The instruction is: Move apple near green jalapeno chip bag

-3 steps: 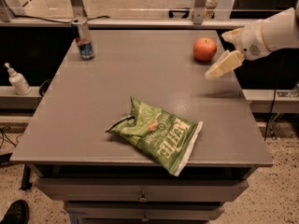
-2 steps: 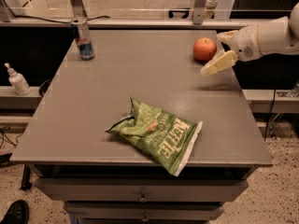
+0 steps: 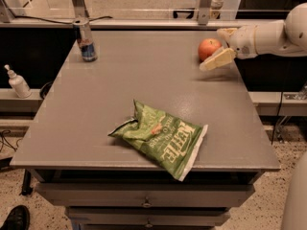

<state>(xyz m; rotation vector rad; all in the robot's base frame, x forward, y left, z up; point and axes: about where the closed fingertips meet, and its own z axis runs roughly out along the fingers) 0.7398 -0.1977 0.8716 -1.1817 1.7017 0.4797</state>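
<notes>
The red-orange apple sits on the grey table near its far right edge. My gripper reaches in from the right on a white arm and is open. One cream finger lies just in front of the apple and the other just behind it, so the fingers straddle the apple's right side. The green jalapeno chip bag, crumpled with white "KETTLE" lettering, lies flat near the table's front edge, well apart from the apple.
A slim blue-and-silver can stands at the table's far left corner. A white pump bottle stands on a low shelf to the left. Metal frame posts rise behind the table. Drawers sit under the tabletop.
My gripper has moved left toward the apple, and its fingers now sit on either side of it. The apple and the chip bag have not moved.
</notes>
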